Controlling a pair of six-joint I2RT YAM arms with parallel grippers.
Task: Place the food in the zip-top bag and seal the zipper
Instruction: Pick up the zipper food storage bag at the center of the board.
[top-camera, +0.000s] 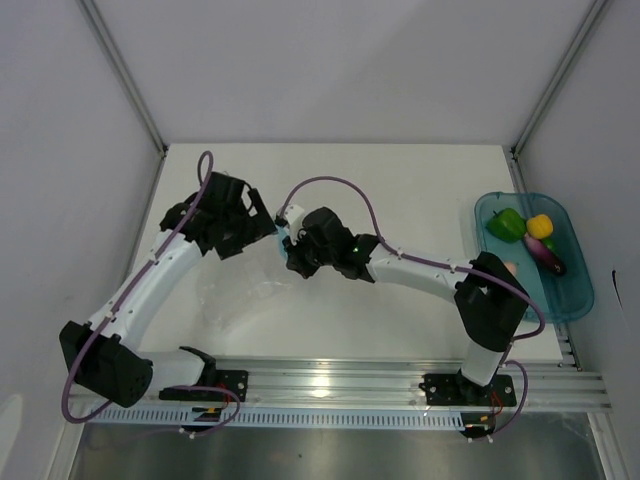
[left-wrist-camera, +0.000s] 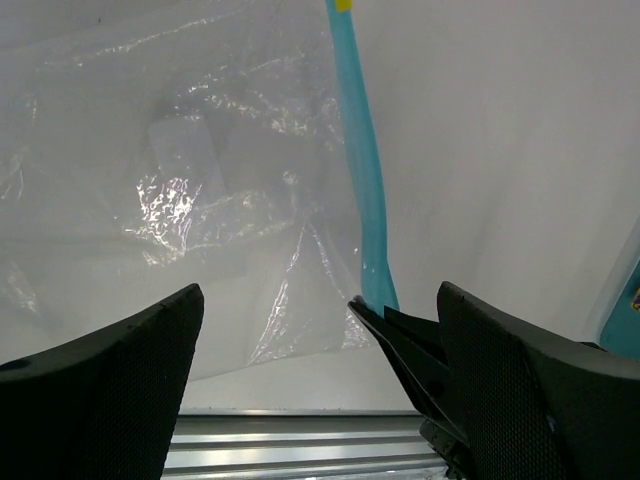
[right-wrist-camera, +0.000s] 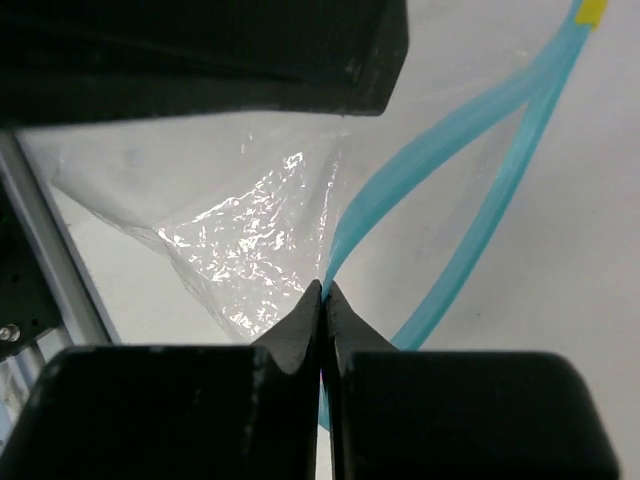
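Note:
The clear zip-top bag (top-camera: 245, 295) lies on the white table between the arms, and shows crinkled in the left wrist view (left-wrist-camera: 200, 200). My right gripper (right-wrist-camera: 322, 300) is shut on one lip of the light blue zipper (right-wrist-camera: 440, 130). The other lip (right-wrist-camera: 500, 200) curves apart from it, so the mouth is open. My left gripper (left-wrist-camera: 320, 330) is open and empty, just above the bag beside the zipper (left-wrist-camera: 362, 180). The green pepper (top-camera: 507, 224), yellow pepper (top-camera: 540, 226) and eggplant (top-camera: 546, 256) lie in the teal tray (top-camera: 580, 290). The egg (top-camera: 511, 267) is partly hidden by the right arm.
The tray stands at the table's right edge. An aluminium rail (top-camera: 330, 380) runs along the near edge and also shows in the left wrist view (left-wrist-camera: 300, 450). White walls enclose the table on the left, back and right.

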